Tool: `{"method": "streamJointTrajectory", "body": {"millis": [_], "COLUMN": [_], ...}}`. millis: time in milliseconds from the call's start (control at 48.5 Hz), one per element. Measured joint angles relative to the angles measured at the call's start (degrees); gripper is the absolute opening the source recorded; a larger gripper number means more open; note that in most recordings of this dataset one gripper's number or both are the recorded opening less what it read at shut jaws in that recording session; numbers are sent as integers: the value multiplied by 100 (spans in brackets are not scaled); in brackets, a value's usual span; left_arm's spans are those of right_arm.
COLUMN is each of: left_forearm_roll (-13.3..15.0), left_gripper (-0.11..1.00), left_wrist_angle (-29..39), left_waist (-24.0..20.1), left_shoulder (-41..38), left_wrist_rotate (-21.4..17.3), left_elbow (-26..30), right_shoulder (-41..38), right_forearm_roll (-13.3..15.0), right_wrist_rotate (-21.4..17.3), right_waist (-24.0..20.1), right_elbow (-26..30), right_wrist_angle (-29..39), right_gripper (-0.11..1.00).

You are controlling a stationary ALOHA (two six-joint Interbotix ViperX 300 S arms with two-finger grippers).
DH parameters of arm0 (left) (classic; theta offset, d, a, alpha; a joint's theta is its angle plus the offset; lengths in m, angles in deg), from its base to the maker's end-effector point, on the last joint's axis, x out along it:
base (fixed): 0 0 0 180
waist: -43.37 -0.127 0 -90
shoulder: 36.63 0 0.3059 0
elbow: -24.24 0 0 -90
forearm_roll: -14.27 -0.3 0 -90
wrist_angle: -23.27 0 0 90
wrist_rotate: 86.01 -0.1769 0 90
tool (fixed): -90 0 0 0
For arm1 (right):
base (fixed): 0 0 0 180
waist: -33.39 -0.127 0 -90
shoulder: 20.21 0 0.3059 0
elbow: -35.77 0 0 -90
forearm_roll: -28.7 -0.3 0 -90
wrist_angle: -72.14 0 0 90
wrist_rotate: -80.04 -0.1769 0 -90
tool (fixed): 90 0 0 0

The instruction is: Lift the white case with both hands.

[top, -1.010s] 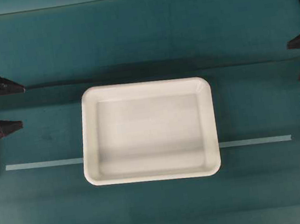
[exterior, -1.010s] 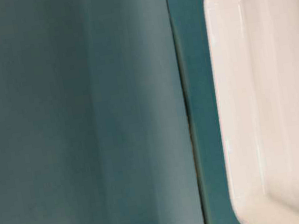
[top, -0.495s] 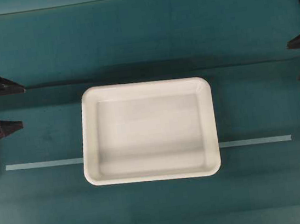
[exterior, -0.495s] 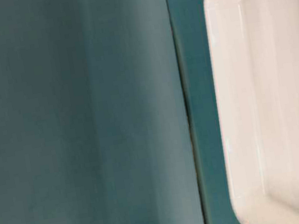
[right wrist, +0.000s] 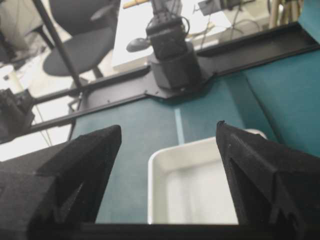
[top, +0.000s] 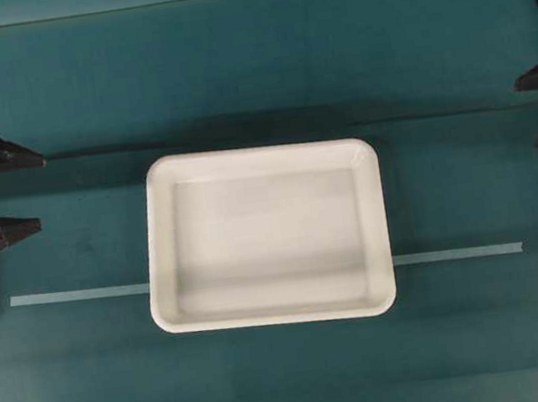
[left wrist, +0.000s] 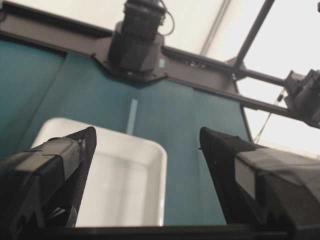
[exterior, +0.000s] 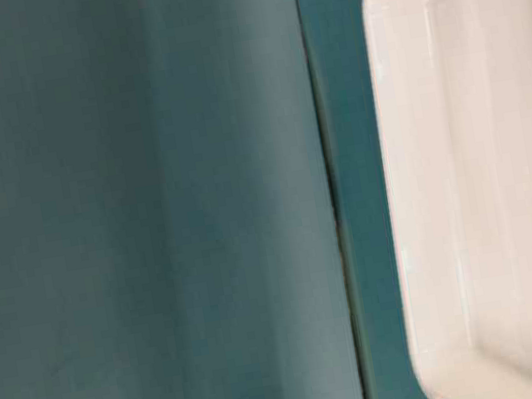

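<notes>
The white case lies flat on the teal table, near the middle in the overhead view, and nothing is in it. My left gripper stands open at the left edge, well apart from the case's left rim. My right gripper stands open at the right edge, even farther from the right rim. In the left wrist view the case shows low between the open jaws of the left gripper. Seen from the right wrist, the case lies ahead of the open right gripper. The table-level view shows only one end of the case.
A pale tape strip runs across the table and passes under the case. The opposite arm bases stand at the table ends. An office chair is beyond the table.
</notes>
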Motion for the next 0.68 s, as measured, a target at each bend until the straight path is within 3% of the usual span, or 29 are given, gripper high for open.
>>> {"method": "streamJointTrajectory", "body": {"millis": [680], "left_forearm_roll": [0], "left_gripper": [89], "left_wrist_angle": [0], "left_waist": [0], "left_shoulder": [0], "left_wrist_rotate": [0], "left_elbow": [-35], "right_shoulder": [62], "right_forearm_roll": [0], "right_wrist_rotate": [0], "right_waist": [9], "right_elbow": [9], "right_wrist_angle": [70], "right_gripper": [82]}}
